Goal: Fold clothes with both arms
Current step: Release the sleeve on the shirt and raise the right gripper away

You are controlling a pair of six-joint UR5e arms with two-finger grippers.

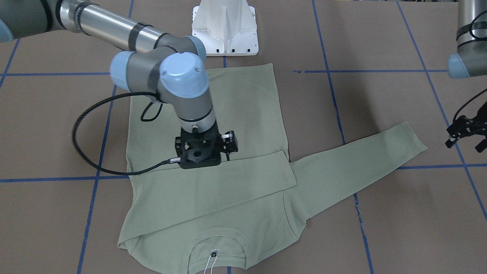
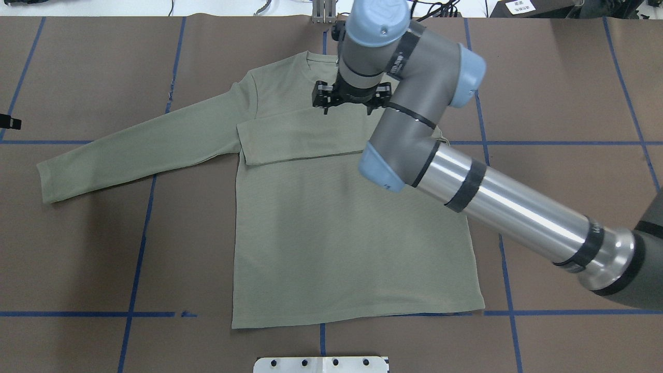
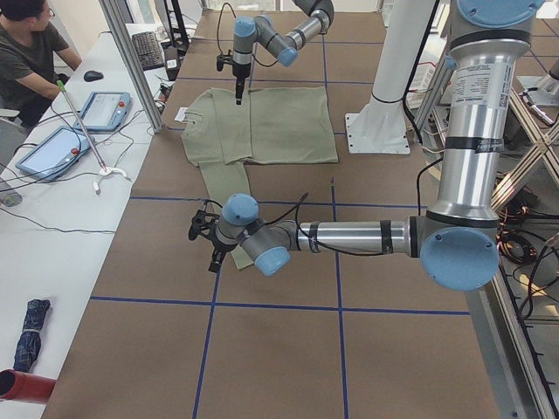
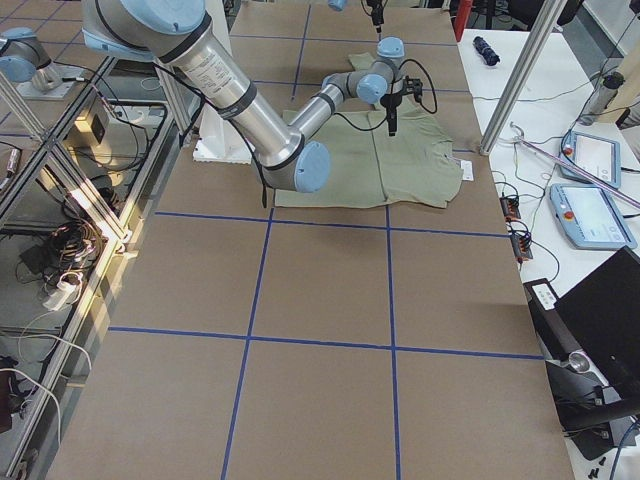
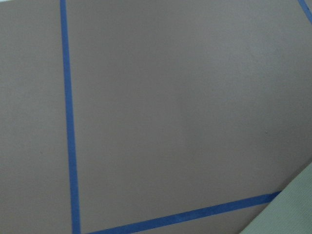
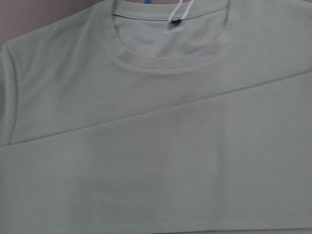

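Note:
The pale green shirt lies flat and face up on the brown table, collar at the far side from the robot. A white hang tag shows at the neck. One sleeve is folded across the chest. The other sleeve stretches straight out on the robot's left. My right gripper points down just above the chest, at the folded sleeve's edge; its fingers look apart and hold nothing. My left gripper hovers open and empty over bare table past that sleeve's cuff. A corner of cloth shows in the left wrist view.
The white pedestal base stands by the shirt's hem. A black cable from the right wrist loops over the shirt's side. Blue tape lines cross the table. A person sits at a side table with tablets.

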